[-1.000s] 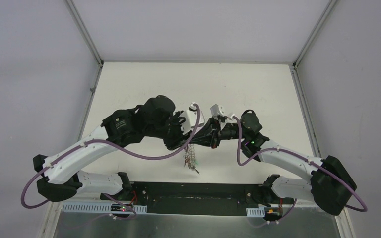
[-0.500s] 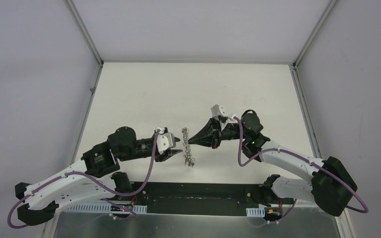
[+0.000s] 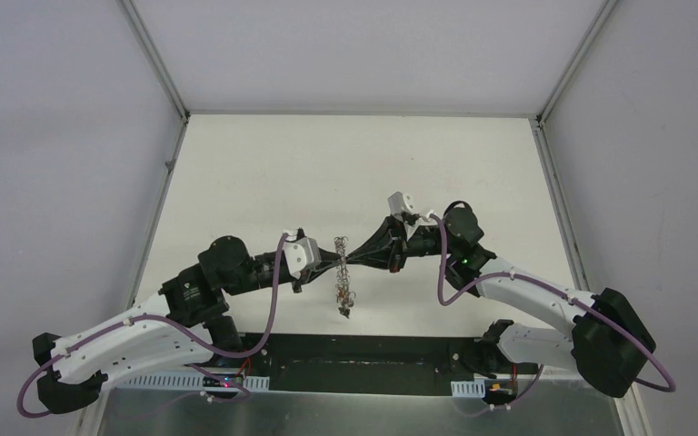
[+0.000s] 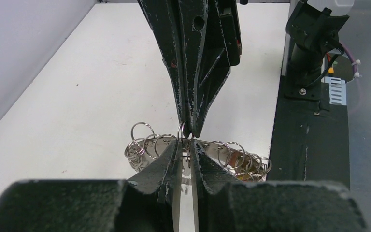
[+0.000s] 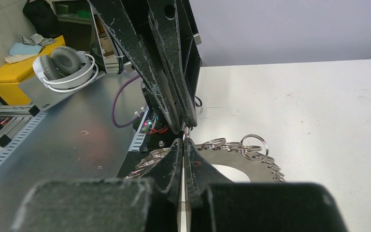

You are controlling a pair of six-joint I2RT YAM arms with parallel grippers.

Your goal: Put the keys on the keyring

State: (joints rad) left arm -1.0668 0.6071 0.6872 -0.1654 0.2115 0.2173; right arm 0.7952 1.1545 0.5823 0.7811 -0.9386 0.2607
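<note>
The keyring (image 3: 342,272), a flat grey disc edged with small silver loops (image 4: 141,133), hangs in the air edge-on between both grippers. My right gripper (image 3: 353,259) is shut on a loop at its rim, seen from the right wrist (image 5: 183,140) with the grey plate (image 5: 256,169) beyond. My left gripper (image 3: 329,264) meets it tip to tip from the other side. Its fingers (image 4: 166,157) are pinched narrow on the rim of the keyring (image 4: 222,147). The keys are hidden. Only a yellow-orange speck (image 4: 244,175) shows under the loops.
The white table (image 3: 264,173) lies below, walled by grey panels on both sides and at the back. A black base strip (image 3: 354,350) and a metal shelf run along the near edge. White headphones (image 5: 65,65) and a yellow box (image 5: 21,65) sit off the table.
The left arm swung off from above the ring, dropped to the left, then came back in level and its jaws narrowed onto the rim. The right gripper kept its hold.
</note>
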